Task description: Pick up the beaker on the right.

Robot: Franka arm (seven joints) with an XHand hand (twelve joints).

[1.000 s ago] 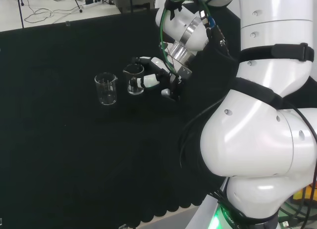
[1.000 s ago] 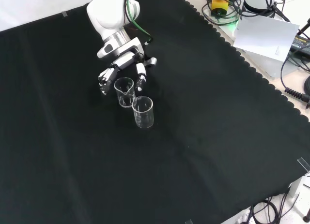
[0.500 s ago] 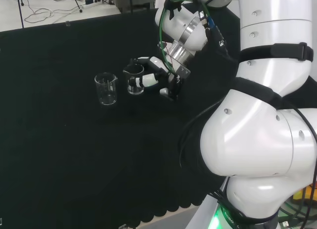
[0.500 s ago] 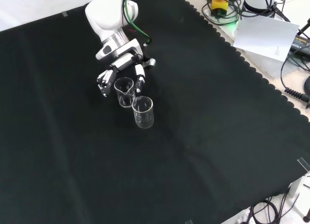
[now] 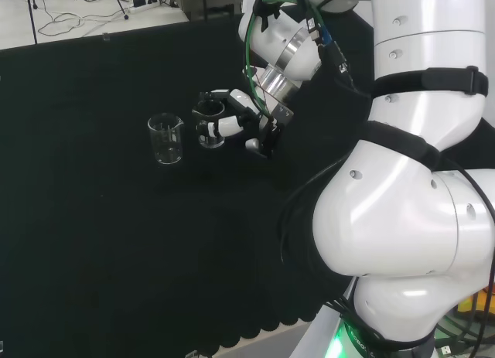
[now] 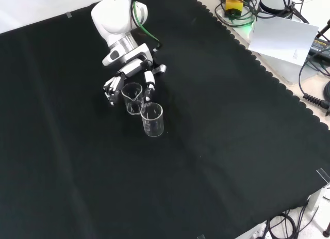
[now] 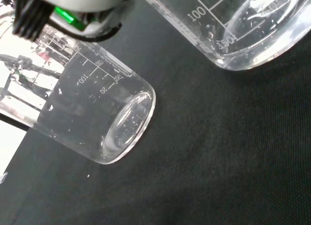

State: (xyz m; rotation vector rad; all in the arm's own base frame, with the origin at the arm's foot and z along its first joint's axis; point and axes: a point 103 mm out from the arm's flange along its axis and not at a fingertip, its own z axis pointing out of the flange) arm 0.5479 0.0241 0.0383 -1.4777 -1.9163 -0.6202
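Where the black cloth [image 6: 216,125] covers the bench, two clear glass beakers stand upright just beside each other. Head view: the right beaker [image 5: 209,126] sits between the fingers and thumb of the hand [image 5: 246,126], while the left beaker [image 5: 165,139] stands apart from the hand. Front view: the beaker at the hand [image 6: 132,97] lies higher, flanked by fingers [image 6: 111,87] on its left and by the thumb on its right; the second beaker [image 6: 152,118] stands just below it. The fingers are partly curled around the beaker, though whether they touch the glass cannot be told. Wrist view: both beakers [image 7: 97,123] [image 7: 243,25] rest with their bases on the cloth.
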